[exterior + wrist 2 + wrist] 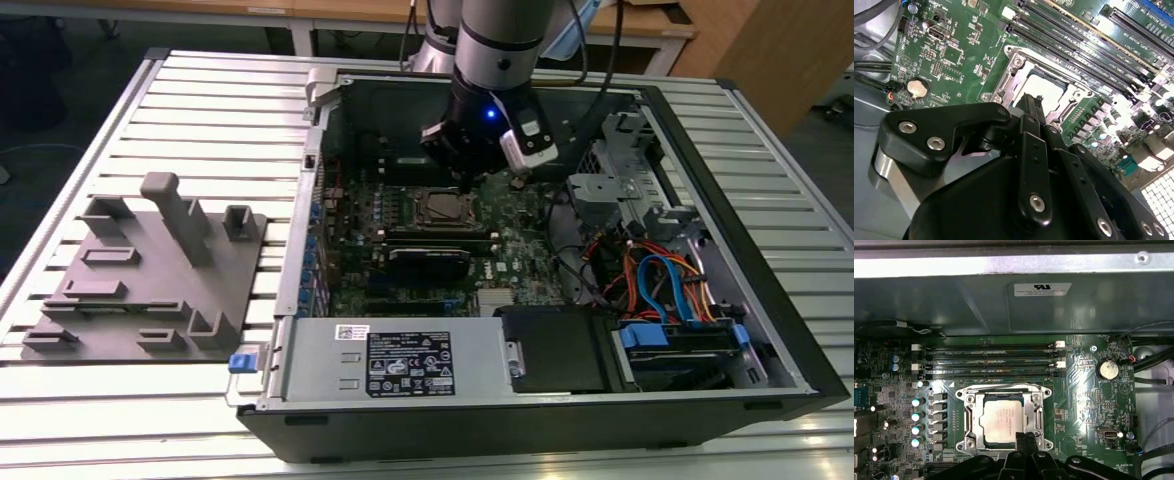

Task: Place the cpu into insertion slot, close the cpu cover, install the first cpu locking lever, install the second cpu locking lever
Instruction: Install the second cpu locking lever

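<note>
An open computer case point(747, 250) is seen lying on a slatted metal counter point(214, 100), with the arm point(497, 40) reaching down into it from above. In the first wrist view the cpu point(1000, 421) is found seated flat in the insertion slot point(970, 421), its dull silver top exposed, and the cpu cover point(1035, 412) is lowered around it as a silver frame — its large cut-out leaves the chip top visible. Whether either locking lever is latched cannot be told. The hand point(1025, 440) is positioned at the edge of the socket, and its fingers point(1029, 442) are pressed together, tips narrowed to a single point just over the frame's rim (no object is seen pinched between them). In the second wrist view the same hand point(1031, 102) is seen from behind its black linkage, the tips meeting above the socket frame. Long black memory slots point(989, 362) run beside the socket, and a round coin battery point(1107, 370) sits on the green motherboard point(1089, 410) well apart from it. A grey fixture block point(147, 270) rests on the counter at the exterior view's left, outside the case.
</note>
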Controlling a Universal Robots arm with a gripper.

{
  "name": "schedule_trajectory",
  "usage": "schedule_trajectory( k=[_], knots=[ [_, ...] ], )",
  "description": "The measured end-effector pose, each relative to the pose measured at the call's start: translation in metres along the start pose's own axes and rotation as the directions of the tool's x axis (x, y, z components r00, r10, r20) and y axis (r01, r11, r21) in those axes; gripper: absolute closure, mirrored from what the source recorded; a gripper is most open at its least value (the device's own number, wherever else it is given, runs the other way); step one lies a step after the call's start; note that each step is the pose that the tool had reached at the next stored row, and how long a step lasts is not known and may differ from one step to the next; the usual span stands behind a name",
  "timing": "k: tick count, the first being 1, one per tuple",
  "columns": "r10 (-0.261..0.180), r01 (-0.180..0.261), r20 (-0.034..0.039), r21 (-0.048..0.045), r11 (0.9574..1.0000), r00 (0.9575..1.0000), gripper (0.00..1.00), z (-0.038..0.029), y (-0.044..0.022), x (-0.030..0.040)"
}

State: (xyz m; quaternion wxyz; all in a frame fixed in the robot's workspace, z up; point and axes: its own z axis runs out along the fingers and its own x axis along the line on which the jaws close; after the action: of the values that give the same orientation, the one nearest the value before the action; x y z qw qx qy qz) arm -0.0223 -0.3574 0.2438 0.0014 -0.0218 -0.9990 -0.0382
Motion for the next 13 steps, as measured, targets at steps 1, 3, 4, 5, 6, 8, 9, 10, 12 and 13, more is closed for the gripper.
schedule_trajectory(
  k=[1,3,4,5,6,8,9,10,12,13],
  knots=[
    [0.0,0.0,0.0,0.0,1.0,1.0,0.9,0.0,0.0,0.0],
    [0.0,0.0,0.0,0.0001,1.0,1.0,0.9,0.0,-0.0002,0.0],
    [0.0,0.0,0.0,0.0,1.0,1.0,0.9,0.0,-0.0004,0.0],
    [0.0,0.0,0.0,0.0001,1.0,1.0,0.9,-0.0001,-0.0006,0.0],
    [0.0,0.0,-0.0001,0.0002,1.0,1.0,0.9,-0.0001,-0.0009,-0.0001],
    [0.0,0.0,0.0,0.0002,1.0,1.0,0.9,-0.0002,-0.002,-0.0001],
    [0.0,0.0,0.0,0.0002,1.0,1.0,0.9,-0.0002,-0.0025,-0.0001],
    [0.0,0.0,0.0,0.0001,1.0,1.0,0.9,-0.0002,-0.0033,-0.0002],
    [0.0,0.0,0.0,0.0001,1.0,1.0,0.9,-0.0004,-0.0054,-0.0002],
    [0.0,0.0,0.0,0.0,1.0,1.0,0.9,-0.0005,-0.007,-0.0003]
  ],
)
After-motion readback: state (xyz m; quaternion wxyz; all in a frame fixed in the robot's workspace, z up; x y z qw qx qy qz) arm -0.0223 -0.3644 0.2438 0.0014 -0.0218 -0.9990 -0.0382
